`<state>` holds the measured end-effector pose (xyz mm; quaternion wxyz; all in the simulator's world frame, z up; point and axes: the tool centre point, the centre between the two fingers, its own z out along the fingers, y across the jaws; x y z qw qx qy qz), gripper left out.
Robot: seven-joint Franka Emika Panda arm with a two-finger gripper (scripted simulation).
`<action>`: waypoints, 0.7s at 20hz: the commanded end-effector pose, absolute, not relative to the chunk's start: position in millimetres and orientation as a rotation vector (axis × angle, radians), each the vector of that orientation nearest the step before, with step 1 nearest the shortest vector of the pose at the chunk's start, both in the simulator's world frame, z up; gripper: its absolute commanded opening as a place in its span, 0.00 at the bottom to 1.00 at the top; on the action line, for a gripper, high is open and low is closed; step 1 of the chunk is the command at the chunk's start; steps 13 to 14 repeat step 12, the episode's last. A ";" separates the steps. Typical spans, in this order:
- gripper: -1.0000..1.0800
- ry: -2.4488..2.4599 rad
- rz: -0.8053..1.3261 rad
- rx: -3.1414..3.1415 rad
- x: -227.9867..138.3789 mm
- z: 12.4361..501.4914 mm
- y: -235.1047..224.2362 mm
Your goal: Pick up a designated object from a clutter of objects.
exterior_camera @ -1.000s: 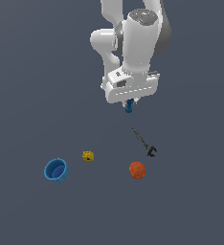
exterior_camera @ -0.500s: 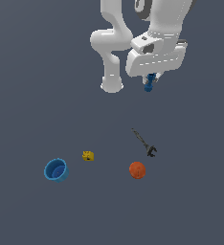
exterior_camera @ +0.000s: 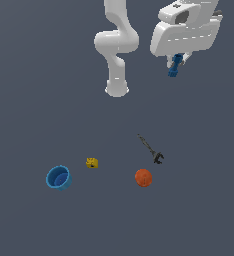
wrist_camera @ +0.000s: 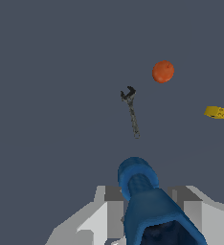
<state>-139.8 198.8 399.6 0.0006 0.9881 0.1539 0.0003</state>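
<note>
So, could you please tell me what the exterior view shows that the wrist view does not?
Only the exterior view shows the light-blue cup and the arm's white base. Only the wrist view shows, up close, the fingers either side of the dark-blue peg. Both show the peg held above the floor, the orange ball, the dark wrench and the yellow block.

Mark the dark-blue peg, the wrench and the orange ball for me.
dark-blue peg (exterior_camera: 175, 65): exterior view, middle of its shaft, below the gripper.
wrench (exterior_camera: 150, 147): exterior view, along the slim handle.
orange ball (exterior_camera: 143, 177): exterior view, centre of the ball.
</note>
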 end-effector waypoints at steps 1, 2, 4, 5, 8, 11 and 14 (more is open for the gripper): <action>0.00 0.482 0.000 3.104 -142.7 409.8 206.9; 0.00 0.482 0.000 3.104 -143.5 412.7 209.3; 0.00 0.482 0.000 3.104 -144.5 416.9 213.0; 0.00 0.481 0.000 3.105 -144.7 418.4 213.9; 0.00 0.481 0.000 3.105 -144.4 419.5 215.0; 0.00 0.481 0.000 3.105 -143.3 417.2 213.3; 0.00 0.481 0.000 3.105 -143.2 417.0 213.1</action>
